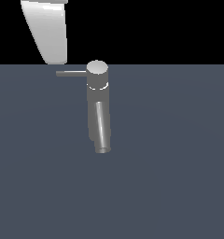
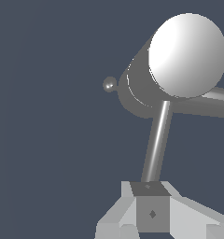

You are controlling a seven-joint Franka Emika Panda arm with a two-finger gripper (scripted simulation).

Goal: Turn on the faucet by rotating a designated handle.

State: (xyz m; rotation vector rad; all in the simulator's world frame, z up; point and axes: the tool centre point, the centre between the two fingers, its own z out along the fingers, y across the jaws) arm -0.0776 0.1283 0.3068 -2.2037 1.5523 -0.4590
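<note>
At the exterior view's left, a white robot arm link (image 1: 49, 30) hangs down from the top edge over the dark grey floor (image 1: 179, 186). Its lower end hangs just above the tip of the handle (image 1: 71, 73), a thin grey rod sticking out sideways toward the exterior view's left from the faucet (image 1: 98, 88). The faucet stands upright near the middle, round pale cap on top, tubular spout angled down toward the viewer. In the wrist view the gripper (image 2: 151, 205) sits at the handle's (image 2: 157, 144) end; I cannot tell whether it clenches the rod. No writing or labels are readable.
</note>
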